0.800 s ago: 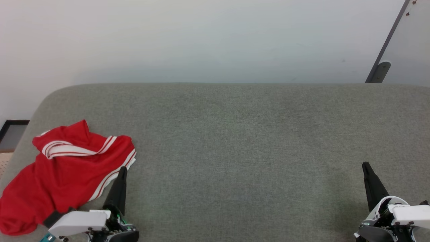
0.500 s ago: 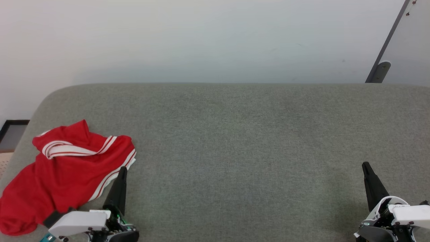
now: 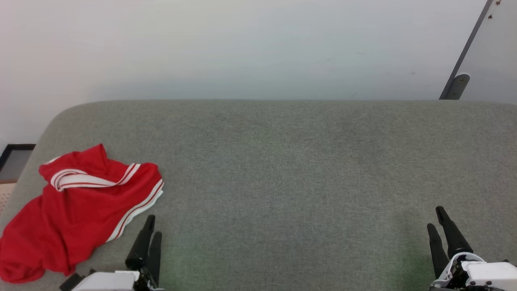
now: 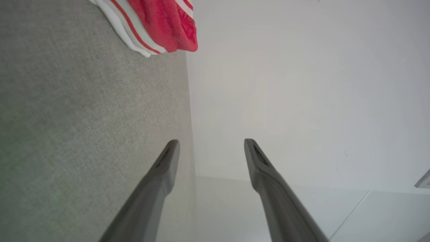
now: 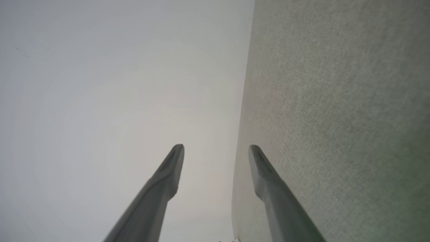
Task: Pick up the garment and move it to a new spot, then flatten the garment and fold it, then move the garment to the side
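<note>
Jaws apart; grey cushion [image 3: 282,161], white wall [image 3: 242,48]

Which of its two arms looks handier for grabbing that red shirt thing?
Left. The left gripper hangs open right beside the striped edge of the garment; the right gripper, also open, is far across the grey cushion.

The large bright red soft-cloth garment [image 3: 76,210] with white bands is lying in limp matt folds at the left end of the wide grey-green cloth-covered surface [image 3: 282,169], whose fine weave is looking dull and slightly rough. At that surface's near edge the long dark fingers of the left gripper [image 3: 154,226] and the right gripper [image 3: 435,218] are showing a smooth matt plastic-like finish; behind its far edge the pale wall [image 3: 242,48] is looking smooth.
</note>
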Controlling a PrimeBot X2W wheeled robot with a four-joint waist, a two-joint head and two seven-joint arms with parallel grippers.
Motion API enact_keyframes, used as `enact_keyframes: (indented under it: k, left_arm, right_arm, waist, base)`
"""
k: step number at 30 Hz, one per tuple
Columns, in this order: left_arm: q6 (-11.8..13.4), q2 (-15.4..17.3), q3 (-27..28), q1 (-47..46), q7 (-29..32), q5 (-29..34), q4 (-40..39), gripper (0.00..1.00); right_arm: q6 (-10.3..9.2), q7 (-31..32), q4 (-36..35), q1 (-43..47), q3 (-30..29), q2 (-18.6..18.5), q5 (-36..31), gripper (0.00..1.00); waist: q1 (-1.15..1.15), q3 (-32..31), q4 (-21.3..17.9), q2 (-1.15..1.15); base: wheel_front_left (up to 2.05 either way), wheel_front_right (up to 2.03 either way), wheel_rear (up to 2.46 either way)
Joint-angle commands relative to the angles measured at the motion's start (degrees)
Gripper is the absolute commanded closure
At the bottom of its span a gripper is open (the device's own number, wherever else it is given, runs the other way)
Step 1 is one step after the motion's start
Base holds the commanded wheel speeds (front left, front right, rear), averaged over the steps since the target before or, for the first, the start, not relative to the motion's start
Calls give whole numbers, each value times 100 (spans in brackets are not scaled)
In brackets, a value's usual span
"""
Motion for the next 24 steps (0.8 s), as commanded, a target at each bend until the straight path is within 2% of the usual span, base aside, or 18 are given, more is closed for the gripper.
enact_keyframes:
  k: [1, 7, 11, 18, 24]
  left_arm:
    - [-2, 30, 8, -107, -47, 37, -95, 0]
    - [-4, 106, -28, -132, -219, 223, -165, 0]
    - [-6, 185, -59, -139, -350, 543, -185, 0]
    - [11, 181, 40, -127, -534, 1676, -294, 0]
    - [105, 155, 37, -100, -679, 2726, -418, 0]
  right_arm:
    - [0, -33, -80, -109, 11, -11, -2, 0]
    - [0, -165, -92, -204, 90, -51, -127, 0]
    - [-1, -329, -76, -262, 233, -163, -483, 0]
    - [-1, -535, -65, -364, 304, -234, -1319, 0]
    - [-1, -680, -167, -363, 271, -222, -2336, 0]
  waist:
    - [0, 0, 2, 0]
    - [0, 1, 8, 0]
    - [0, 2, 13, 0]
    - [0, 6, 20, 0]
    - [0, 14, 32, 0]
  base:
    - [0, 0, 0]
    - [0, 0, 0]
    - [0, 0, 0]
    - [0, 0, 0]
    - [0, 0, 0]
